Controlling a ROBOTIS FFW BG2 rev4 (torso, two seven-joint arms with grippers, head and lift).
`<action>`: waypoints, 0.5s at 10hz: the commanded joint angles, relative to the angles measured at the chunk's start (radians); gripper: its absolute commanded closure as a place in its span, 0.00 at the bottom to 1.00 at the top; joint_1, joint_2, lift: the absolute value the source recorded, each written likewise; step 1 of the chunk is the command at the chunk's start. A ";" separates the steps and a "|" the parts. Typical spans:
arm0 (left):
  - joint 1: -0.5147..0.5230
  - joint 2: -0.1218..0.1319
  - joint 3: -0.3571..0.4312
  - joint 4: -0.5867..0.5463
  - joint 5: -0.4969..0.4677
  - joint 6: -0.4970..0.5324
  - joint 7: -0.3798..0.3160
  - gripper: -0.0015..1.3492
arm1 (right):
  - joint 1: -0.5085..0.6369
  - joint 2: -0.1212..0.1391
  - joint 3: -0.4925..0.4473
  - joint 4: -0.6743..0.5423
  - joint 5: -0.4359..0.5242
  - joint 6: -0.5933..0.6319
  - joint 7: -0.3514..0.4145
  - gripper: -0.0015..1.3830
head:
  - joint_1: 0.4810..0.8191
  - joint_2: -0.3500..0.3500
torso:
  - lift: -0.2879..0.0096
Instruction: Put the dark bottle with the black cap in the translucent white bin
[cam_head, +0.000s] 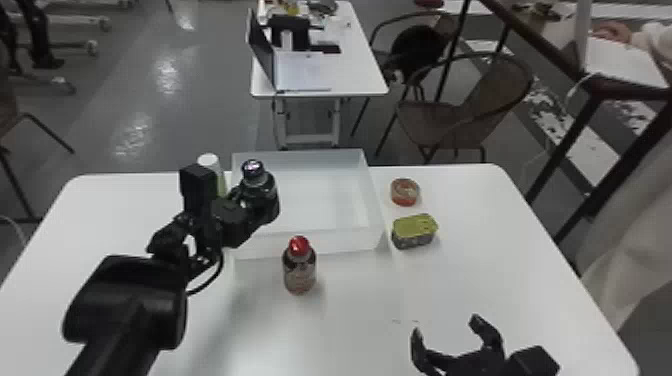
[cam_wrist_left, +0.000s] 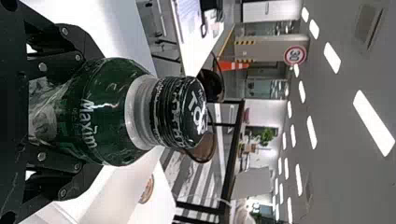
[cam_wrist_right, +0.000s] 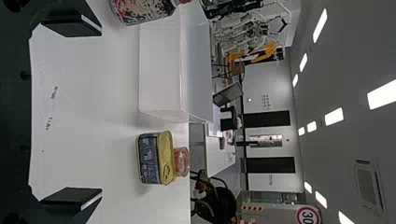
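Right fingers (cam_head: 418, 345): at five o'clock from the bin, spread wide, empty; matte black, hooked.
Counter (cam_head: 360, 320): smooth, white, flat.
Red-capped bottle (cam_head: 299, 272): upright at six o'clock, just beside the near wall; a low swing could topple it.
Left fingers (cam_wrist_left: 74, 51): part-closed around the dark bottle's body; slick, curved sides could slip or turn if the grip is weak.
Dark bottle (cam_wrist_left: 107, 135): at the bin's nine o'clock side, glossy green, round-shouldered, ridged black cap (cam_wrist_left: 187, 112); released here, it could catch the rim and tip outward.
Bin (cam_head: 310, 243): translucent, rectangular, straight-walled.
Tin (cam_head: 414, 232): four o'clock, rounded corners, yellow-green lid.
Tub (cam_head: 405, 192): three o'clock, squat, round.
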 joint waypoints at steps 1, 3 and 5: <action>-0.088 -0.003 -0.003 0.145 -0.044 -0.020 -0.032 0.56 | -0.012 0.001 0.005 0.011 0.000 0.000 0.002 0.06 | 0.63 0.37 | 0.86; -0.117 -0.011 0.043 0.199 -0.138 -0.009 -0.032 0.56 | -0.020 0.001 0.008 0.019 0.000 0.000 0.003 0.06 | 0.63 0.37 | 0.86; -0.157 0.000 0.050 0.221 -0.311 0.033 -0.093 0.49 | -0.026 0.001 0.010 0.026 -0.003 0.000 0.003 0.06 | 0.63 0.40 | 0.86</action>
